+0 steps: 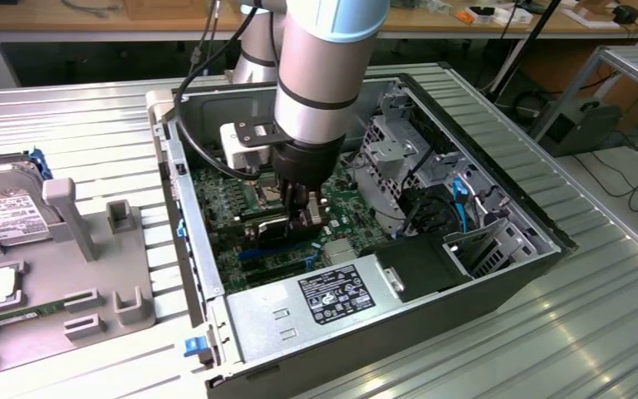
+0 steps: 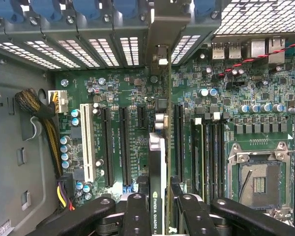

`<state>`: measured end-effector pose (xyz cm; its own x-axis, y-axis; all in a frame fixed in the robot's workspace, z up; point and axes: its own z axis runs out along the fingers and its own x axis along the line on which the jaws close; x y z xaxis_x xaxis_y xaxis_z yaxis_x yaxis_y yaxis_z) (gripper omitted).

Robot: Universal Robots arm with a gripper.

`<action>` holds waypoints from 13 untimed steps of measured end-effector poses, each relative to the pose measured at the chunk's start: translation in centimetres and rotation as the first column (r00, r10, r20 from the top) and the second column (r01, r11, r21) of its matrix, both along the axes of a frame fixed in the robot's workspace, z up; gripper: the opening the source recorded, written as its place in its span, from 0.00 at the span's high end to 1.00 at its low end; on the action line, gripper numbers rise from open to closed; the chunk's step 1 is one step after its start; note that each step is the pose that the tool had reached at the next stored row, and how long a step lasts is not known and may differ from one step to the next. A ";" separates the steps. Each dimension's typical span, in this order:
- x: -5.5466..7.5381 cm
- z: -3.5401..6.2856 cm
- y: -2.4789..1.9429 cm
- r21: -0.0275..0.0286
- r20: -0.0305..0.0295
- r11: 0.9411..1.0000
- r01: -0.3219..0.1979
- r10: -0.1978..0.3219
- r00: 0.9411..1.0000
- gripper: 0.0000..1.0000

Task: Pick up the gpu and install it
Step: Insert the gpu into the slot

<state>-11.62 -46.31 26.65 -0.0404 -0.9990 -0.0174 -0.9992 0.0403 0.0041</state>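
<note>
The tool (image 2: 157, 206) is clamped on the gpu (image 2: 157, 172) — edge-on over the motherboard (image 2: 113, 88); inside the case (image 1: 497, 291).

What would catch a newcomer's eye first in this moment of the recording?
The silver robot arm plunging into the open computer case dominates the exterior view, its hand low over the green motherboard. In the wrist view the hand is shut on the gpu, held edge-on above the long black slots. At the exterior view's left, a silver hard drive sits on a grey holder.
</note>
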 end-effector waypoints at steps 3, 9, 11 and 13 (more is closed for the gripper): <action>0.0 0.05 0.08 -0.002 0.000 1.000 0.000 0.000 1.000 0.73; 0.0 0.06 0.18 -0.002 0.000 1.000 0.000 0.000 1.000 0.73; 0.0 0.05 0.25 -0.002 0.000 1.000 -0.001 0.001 1.000 0.73; 0.0 0.02 0.27 -0.002 0.000 1.000 -0.002 0.002 1.000 0.73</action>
<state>-11.63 -46.04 26.67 -0.0384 -0.9991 -0.0155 -0.9993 0.0383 0.0039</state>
